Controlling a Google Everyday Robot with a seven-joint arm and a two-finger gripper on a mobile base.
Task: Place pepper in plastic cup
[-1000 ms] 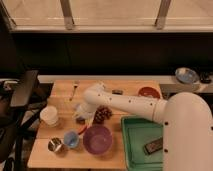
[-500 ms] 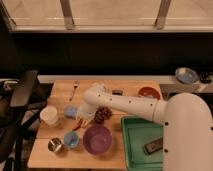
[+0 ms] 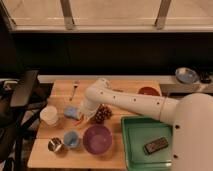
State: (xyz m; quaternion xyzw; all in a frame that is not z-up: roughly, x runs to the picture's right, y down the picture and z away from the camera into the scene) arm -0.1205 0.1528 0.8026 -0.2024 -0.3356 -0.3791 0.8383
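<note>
The gripper was just above the wooden table, closed on the pepper, whose orange end showed at its tip. The plastic cup stood near, at six o'clock from it, just beside the purple bowl at the bowl's nine o'clock.

Wide window up top w/ two dark mullions, daylight outside; dark wall below sill. Wood table in centre, black chair at left
</note>
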